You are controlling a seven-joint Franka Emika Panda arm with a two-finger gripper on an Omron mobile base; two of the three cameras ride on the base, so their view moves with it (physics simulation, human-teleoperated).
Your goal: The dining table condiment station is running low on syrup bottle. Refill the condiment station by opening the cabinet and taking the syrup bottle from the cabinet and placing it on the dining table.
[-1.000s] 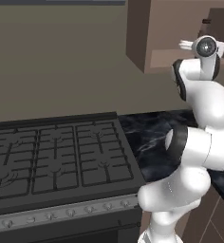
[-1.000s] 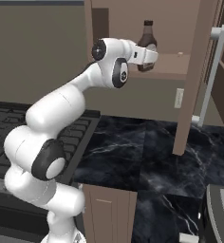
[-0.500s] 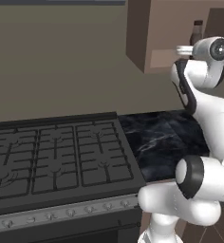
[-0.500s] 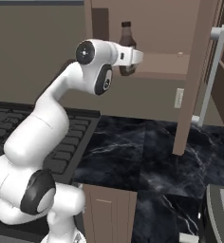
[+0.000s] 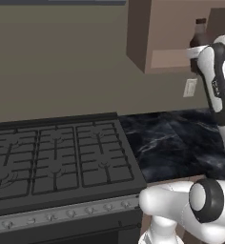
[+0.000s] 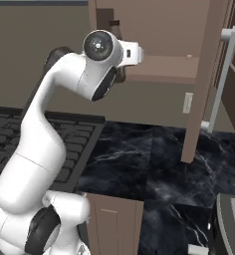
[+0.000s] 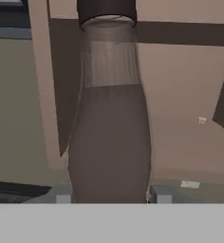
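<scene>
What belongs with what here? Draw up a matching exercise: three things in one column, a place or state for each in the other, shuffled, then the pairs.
Things
1. dark-brown, narrow-necked syrup bottle
2. brown wooden cabinet door with a long silver bar handle
3. black gas stove with grated burners

Places or states
A. swung open
B. sits directly left of the black, white-veined marble counter top
C. upright between the finger tips of the gripper, up at cabinet height

Pairs: 1-C, 2-A, 3-B
</scene>
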